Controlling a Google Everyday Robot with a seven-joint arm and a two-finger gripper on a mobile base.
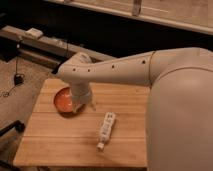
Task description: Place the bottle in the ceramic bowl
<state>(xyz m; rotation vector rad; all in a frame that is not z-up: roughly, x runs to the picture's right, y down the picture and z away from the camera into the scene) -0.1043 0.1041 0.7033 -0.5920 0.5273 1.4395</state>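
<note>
Dim, warm light, background dark. Smooth white arm (pixel 120 72) lit brightest; the hand (pixel 82 104), at the right edge of the glossy orange-red ceramic bowl (pixel 62 100), sits shaded.
</note>
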